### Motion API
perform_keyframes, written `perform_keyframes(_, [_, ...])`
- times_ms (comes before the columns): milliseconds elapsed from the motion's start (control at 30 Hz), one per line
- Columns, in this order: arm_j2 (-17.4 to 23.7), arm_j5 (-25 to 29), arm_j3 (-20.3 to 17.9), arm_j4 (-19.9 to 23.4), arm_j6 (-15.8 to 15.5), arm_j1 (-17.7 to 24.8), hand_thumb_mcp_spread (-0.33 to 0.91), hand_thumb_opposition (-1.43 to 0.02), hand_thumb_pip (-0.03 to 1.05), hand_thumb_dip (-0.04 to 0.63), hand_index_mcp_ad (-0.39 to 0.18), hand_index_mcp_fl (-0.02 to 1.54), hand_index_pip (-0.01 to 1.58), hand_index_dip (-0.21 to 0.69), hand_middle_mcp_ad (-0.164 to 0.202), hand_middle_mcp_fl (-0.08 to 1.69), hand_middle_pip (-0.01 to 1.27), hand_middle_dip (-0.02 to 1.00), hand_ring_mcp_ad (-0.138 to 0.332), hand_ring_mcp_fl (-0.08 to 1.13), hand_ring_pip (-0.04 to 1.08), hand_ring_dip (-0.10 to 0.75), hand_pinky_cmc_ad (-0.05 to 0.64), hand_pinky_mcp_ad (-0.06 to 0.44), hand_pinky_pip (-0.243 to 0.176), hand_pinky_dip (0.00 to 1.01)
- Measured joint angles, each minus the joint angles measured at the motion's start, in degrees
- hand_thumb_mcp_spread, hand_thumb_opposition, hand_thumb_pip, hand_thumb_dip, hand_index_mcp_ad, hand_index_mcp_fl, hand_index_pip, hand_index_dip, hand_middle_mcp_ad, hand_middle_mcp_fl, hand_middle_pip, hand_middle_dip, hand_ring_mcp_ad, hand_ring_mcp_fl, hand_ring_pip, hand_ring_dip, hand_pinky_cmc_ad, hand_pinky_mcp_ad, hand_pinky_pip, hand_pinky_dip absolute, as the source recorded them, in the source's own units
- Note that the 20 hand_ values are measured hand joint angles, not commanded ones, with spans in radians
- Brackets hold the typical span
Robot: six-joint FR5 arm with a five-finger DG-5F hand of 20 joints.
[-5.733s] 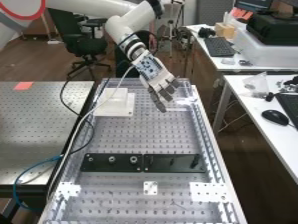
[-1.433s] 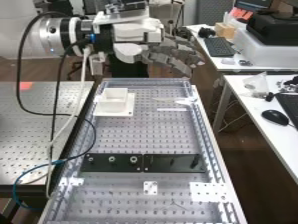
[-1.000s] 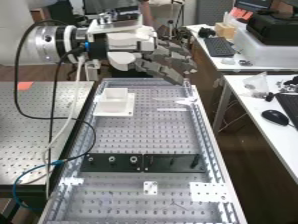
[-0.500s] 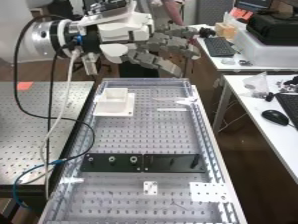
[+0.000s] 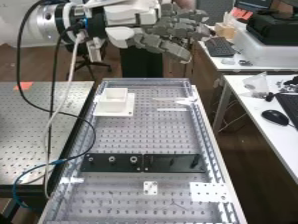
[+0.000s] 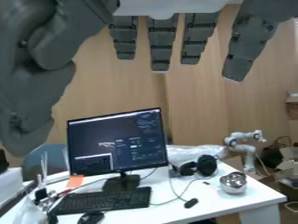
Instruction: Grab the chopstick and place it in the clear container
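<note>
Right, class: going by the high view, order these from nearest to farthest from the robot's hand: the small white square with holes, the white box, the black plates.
1. White box: nearest the hand, at the bench's far end, left in the view.
2. Black plates: across the middle.
3. Small white square: nearer the camera.

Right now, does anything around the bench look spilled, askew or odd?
Nothing looks spilled. Slightly odd: a black cable sags over the left side of the bench in the high view and might snag.

Brown floor (image 5: 233, 150) beneath white desks (image 5: 271, 131).
</note>
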Motion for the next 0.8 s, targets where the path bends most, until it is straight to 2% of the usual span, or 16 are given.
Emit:
perform_keyframes(133, [-0.98, 4.28, 1.98, -2.98, -1.6, 0.67, 0.06, -0.73, 0.58, 0.052, -0.087, 0.04, 0.05, 0.108, 0.075, 0.05, 0.14, 0.22, 0.113, 0.0, 0.1, 0.103, 0.394, 0.34, -0.03, 0.2])
perform_keyframes(267, [-2.21, 4.93, 3.21, -4.44, -1.62, 1.04, 0.05, -0.73, 0.6, 0.051, -0.087, 0.04, 0.05, 0.108, 0.073, 0.05, 0.14, 0.22, 0.113, 0.0, 0.1, 0.101, 0.393, 0.34, -0.044, 0.19])
perform_keyframes(500, [-3.85, 4.46, 4.36, -3.84, -1.84, 1.26, 0.03, -0.73, 0.63, 0.033, -0.093, 0.03, 0.05, 0.093, 0.073, 0.05, 0.14, 0.21, 0.119, 0.0, 0.1, 0.101, 0.393, 0.342, -0.049, 0.18])
perform_keyframes(533, [-4.0, 4.22, 4.49, -3.7, -1.93, 1.26, 0.03, -0.73, 0.63, 0.033, -0.101, 0.03, 0.05, 0.096, 0.07, 0.05, 0.14, 0.21, 0.119, 0.0, 0.1, 0.101, 0.393, 0.34, -0.059, 0.18])
perform_keyframes(800, [-4.64, 4.83, 5.53, -3.63, -2.59, 0.98, 0.02, -0.74, 0.64, 0.03, -0.087, 0.03, 0.05, 0.087, 0.075, 0.05, 0.14, 0.21, 0.12, 0.0, 0.1, 0.101, 0.393, 0.34, -0.061, 0.18])
